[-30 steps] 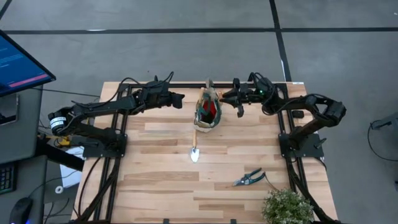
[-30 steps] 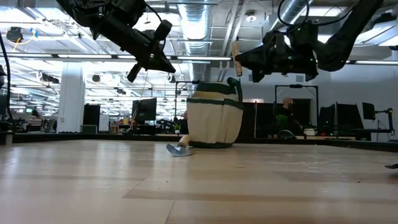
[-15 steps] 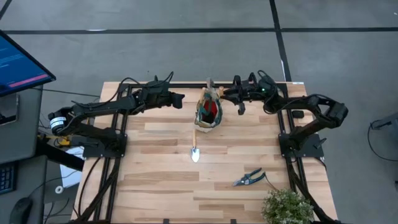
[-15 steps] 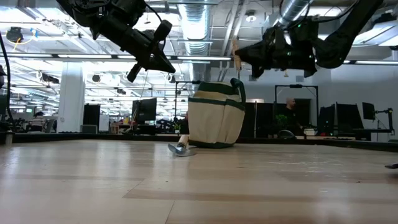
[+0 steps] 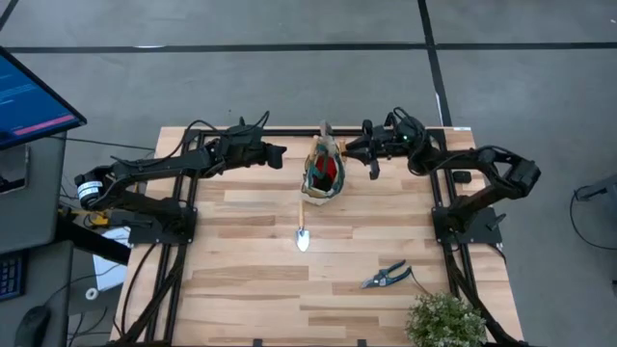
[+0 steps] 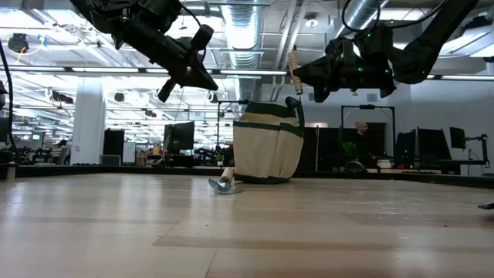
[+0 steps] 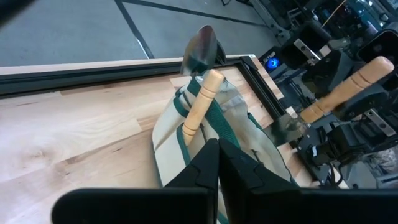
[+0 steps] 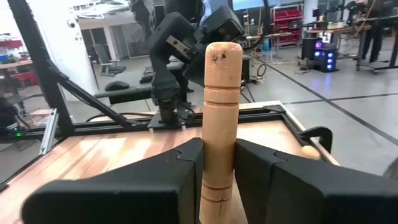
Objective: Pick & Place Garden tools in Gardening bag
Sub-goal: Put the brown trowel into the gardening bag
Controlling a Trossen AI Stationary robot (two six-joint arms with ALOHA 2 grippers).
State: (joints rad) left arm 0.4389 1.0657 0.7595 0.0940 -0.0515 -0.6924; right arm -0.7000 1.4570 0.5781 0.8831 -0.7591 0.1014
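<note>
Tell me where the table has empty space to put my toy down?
Bare wood fills the left half of the table, left of the loose trowel. There is room between that trowel and the pruning shears too. It is crowded around the gardening bag and the plant.

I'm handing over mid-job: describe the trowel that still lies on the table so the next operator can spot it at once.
Start at the gardening bag near the table's far edge, between the two arms. The trowel lies flat on the wood just in front of it, wooden handle toward the bag, silver blade toward the table's middle. The other loose tool, the pruning shears, lies farther off near the leafy plant.
</note>
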